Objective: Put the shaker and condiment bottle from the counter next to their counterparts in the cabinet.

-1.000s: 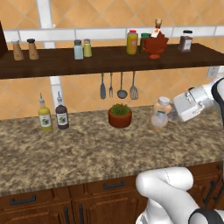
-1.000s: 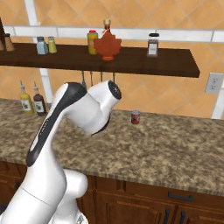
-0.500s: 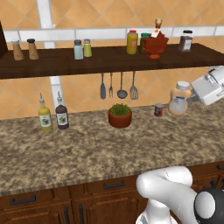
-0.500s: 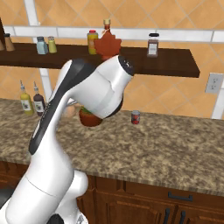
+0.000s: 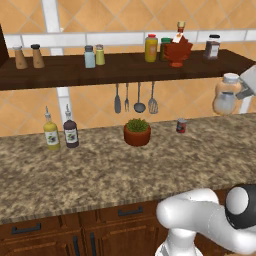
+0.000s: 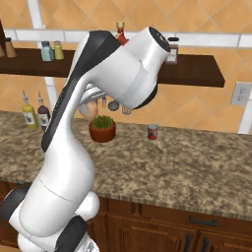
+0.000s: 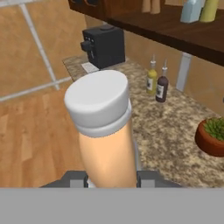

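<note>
I've lifted the condiment bottle (image 5: 226, 94) off the surface, jaws pinching it, up to just below the right end of the cabinet (image 5: 125, 70), so placement beside the spice jar up there comes next.

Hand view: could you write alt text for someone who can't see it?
A peach-orange condiment bottle with a pale cap fills the foreground, clamped in the gripper. Behind it lie a speckled counter, two small bottles, a potted plant and a black coffee machine.
</note>
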You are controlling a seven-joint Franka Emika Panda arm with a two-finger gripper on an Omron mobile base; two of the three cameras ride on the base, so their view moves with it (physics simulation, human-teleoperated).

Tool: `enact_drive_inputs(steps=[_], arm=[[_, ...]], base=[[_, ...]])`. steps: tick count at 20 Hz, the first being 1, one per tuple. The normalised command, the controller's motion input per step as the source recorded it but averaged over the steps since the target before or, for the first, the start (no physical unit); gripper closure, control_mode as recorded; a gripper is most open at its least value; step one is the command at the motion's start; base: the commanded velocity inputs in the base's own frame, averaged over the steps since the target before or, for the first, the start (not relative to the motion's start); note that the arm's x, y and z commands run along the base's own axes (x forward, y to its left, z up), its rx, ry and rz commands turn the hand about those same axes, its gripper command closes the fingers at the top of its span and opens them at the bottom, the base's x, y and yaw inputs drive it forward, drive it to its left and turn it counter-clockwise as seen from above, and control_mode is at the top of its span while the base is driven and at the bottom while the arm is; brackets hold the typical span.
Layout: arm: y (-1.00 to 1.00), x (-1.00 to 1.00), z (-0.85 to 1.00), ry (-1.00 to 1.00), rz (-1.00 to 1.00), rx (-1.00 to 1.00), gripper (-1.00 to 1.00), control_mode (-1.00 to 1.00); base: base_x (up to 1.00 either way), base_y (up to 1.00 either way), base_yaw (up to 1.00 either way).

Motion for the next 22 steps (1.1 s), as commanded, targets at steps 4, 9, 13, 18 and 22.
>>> enact_drive_inputs(steps=[4,9,13,18,22], arm=[[-0.32,0.0,0.5,-0.02,0.0,-0.01,1.0,-1.0],[-0.09,0.05,0.28,-0.07,0.0,0.0,1.0,-1.0],[-0.02,0.23,0.18,-0.07,0.0,0.03,1.0,-1.0],[0.0,0.42,0.24,-0.03,0.0,0.04,1.0,-1.0],[0.0,0.51,0.06,-0.03,0.0,0.02,1.0,-1.0]], base=[[0.0,0.0,0.0],[0.0,0.0,0.0],[0.0,0.0,0.0],[0.0,0.0,0.0],[0.0,0.0,0.0]])
